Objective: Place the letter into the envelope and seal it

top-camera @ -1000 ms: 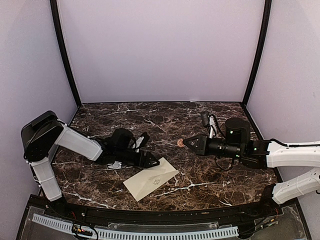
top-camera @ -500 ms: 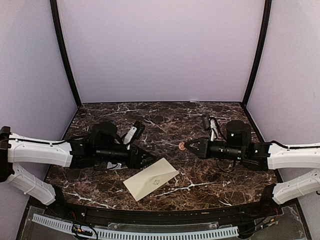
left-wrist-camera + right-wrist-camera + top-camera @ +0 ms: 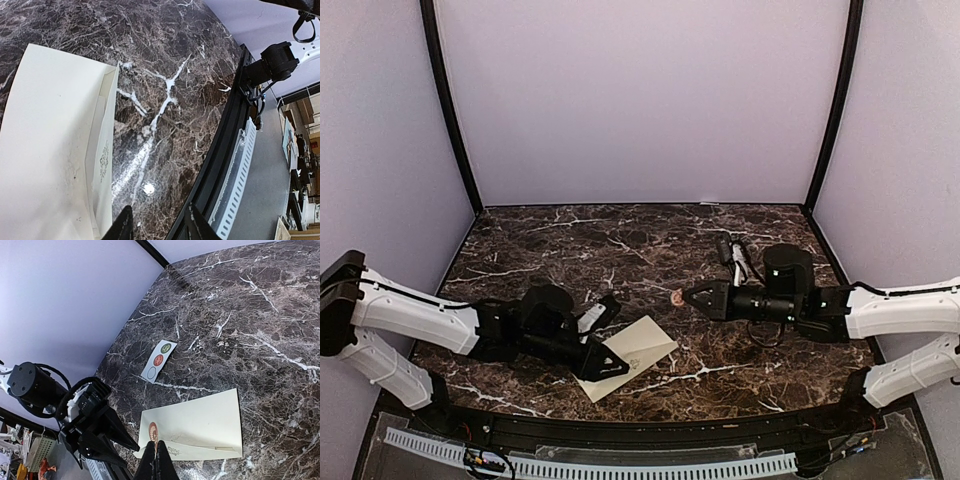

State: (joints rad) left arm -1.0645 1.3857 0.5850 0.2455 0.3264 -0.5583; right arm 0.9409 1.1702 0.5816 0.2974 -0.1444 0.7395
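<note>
Envelope (image 3: 640, 344) near table (image 3: 620, 250) front edge, left fingers (image 3: 603, 363) at its corner

Top external: fixed, high behind both arm bases. It looks down and forward over the whole dark brown marble table (image 3: 620, 235) to the lilac enclosure walls (image 3: 640, 100); widest and farthest view.

Left wrist: low and close behind the left tool (image 3: 157, 227), facing right along the table's near edge. The long cream-beige paper envelope (image 3: 50, 150) fills its left side.

Right wrist: higher up behind the right tool (image 3: 156, 460), facing left across the table.

All three share the envelope. Right wrist and top both catch the left tool.
</note>
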